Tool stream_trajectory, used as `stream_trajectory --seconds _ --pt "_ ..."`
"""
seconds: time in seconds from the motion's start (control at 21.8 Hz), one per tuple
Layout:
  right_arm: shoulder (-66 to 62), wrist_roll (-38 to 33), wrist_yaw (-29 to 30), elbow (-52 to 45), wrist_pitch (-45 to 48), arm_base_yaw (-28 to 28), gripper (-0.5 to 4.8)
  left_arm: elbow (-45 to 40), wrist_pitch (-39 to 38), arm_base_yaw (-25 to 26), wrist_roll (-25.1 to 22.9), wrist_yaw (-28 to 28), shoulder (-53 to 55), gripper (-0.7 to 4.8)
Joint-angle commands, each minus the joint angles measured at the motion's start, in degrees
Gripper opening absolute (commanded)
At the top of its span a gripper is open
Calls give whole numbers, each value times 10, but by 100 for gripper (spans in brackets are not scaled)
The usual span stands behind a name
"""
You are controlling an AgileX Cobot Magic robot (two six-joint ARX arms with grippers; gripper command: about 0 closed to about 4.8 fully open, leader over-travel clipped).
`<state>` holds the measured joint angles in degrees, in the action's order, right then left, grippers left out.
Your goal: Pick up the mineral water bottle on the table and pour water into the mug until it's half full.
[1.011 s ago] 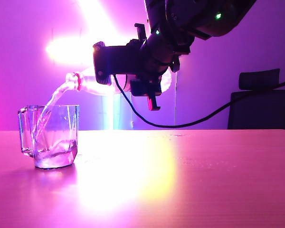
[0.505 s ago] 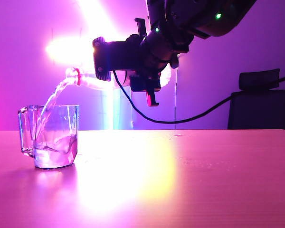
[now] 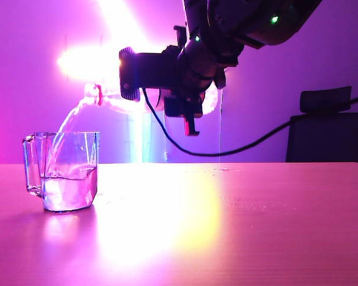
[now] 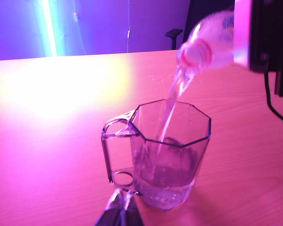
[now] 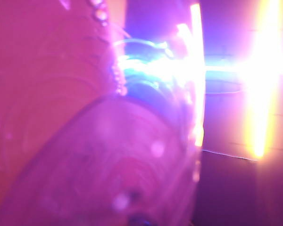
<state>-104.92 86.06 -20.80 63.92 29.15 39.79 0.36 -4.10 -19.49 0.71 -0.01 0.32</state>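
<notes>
Right jaws (image 3: 167,80) clamp mineral water bottle (image 3: 107,98) | tilted above mug (image 3: 62,173)

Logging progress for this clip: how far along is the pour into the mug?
Done: the right gripper has lifted the mineral water bottle and tipped it over the mug. In hand: water is streaming from the neck into the mug, which looks roughly a third to half full. Left: stop at half and right the bottle. The left gripper sits idle beside the mug, fingers together.

Right claw (image 3: 167,80) raised high, turned sideways, clamped; left claw (image 4: 120,214) low, shut and empty.
</notes>
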Motion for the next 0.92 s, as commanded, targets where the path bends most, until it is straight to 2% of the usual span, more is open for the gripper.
stream_trajectory --seconds 0.05,0.46,0.64,0.73,0.78,0.83,0.87,0.92 --pt "6 -40 -1 5 -22 2 210 2 3 -1 -2 2 0 -2" --pt "7 -182 -14 5 -25 9 210 2 3 -1 -2 2 0 -2" --pt "15 -294 -9 5 -34 11 210 2 3 -1 -2 2 0 -2" --pt "38 -463 26 5 -68 7 210 2 3 -1 -2 2 0 -2" --pt "45 -519 42 5 -80 4 210 2 3 -1 -2 2 0 -2" --pt "56 -615 74 5 -101 -5 210 2 3 -1 -2 2 0 -2" --pt "59 -653 90 3 -108 -9 210 2 3 0 -2 2 0 -2" --pt "66 -725 132 -8 -108 -21 210 2 3 0 -2 2 0 -2"
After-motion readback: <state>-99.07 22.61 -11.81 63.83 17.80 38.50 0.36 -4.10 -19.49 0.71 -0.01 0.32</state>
